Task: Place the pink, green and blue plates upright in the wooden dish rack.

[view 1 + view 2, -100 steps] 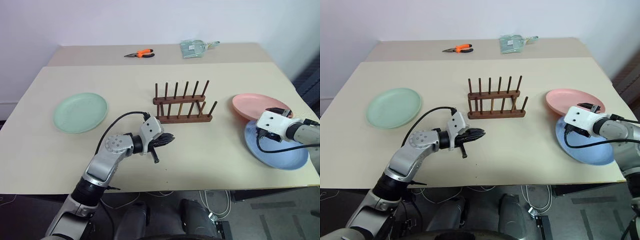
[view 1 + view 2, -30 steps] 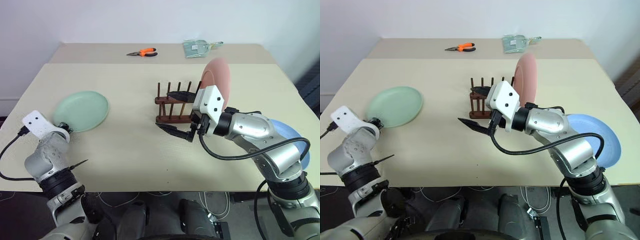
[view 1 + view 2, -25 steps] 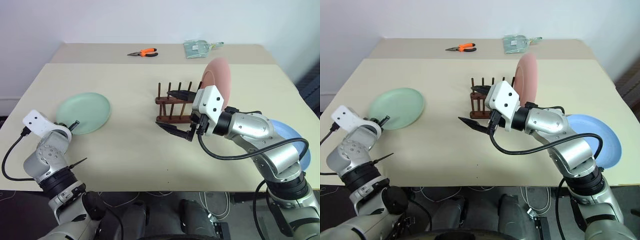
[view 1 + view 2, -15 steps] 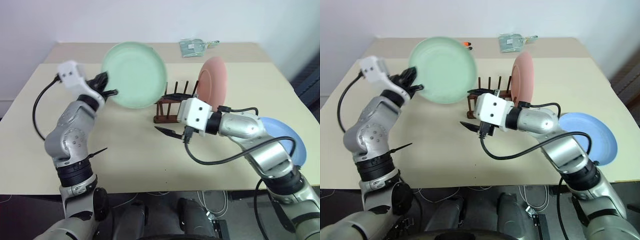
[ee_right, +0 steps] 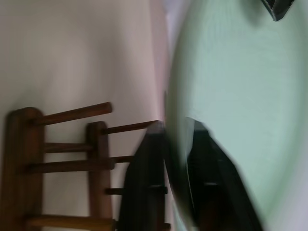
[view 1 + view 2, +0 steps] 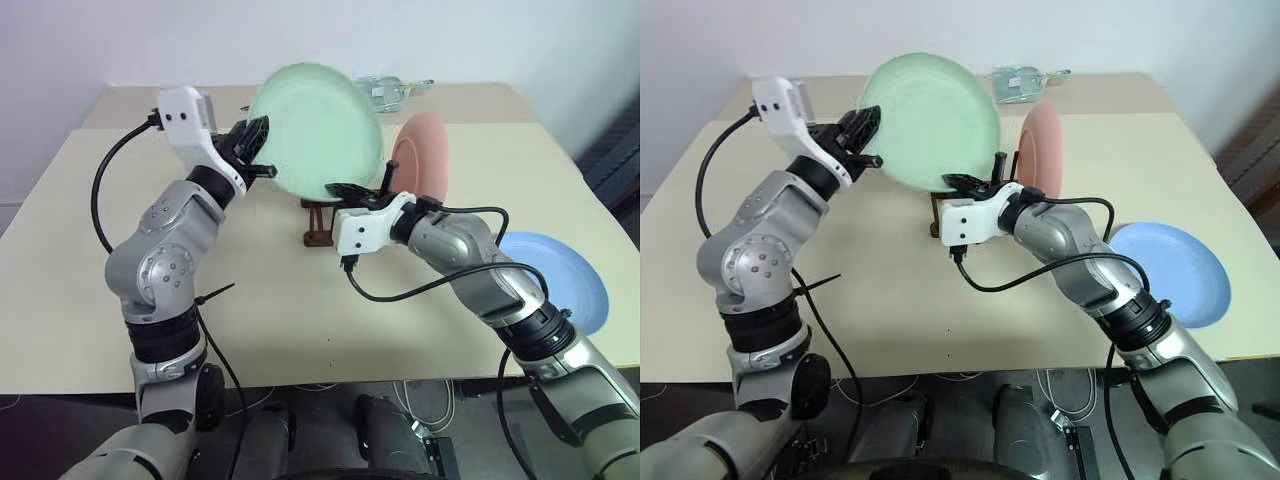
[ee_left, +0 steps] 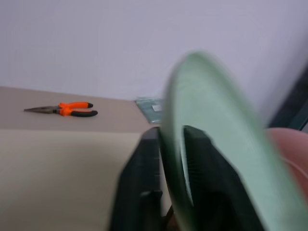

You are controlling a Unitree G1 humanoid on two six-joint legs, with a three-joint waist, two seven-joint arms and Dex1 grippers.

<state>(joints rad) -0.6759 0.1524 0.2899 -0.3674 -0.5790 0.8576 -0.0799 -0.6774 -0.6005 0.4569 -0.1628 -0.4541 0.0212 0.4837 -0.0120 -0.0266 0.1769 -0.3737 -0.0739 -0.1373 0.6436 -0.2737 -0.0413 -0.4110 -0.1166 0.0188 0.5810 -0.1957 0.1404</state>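
Left eye view: green plate (image 6: 318, 125) upright above rack (image 6: 318, 225); left claw (image 6: 255, 150) and right claw (image 6: 352, 192) pinch opposite rims.

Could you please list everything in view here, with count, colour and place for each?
green plate: one, mint green, held upright above the rack.
pink plate: one, salmon pink, standing upright in the rack.
blue plate: one, light blue, flat on the table's right side.
wooden dish rack: one, dark brown, table centre.
pliers: one, orange-handled, far table.
clear packet: one, far table.
table: beige.
left tool: black, gripping the green plate's rim.
right tool: black, shut on its lower rim.
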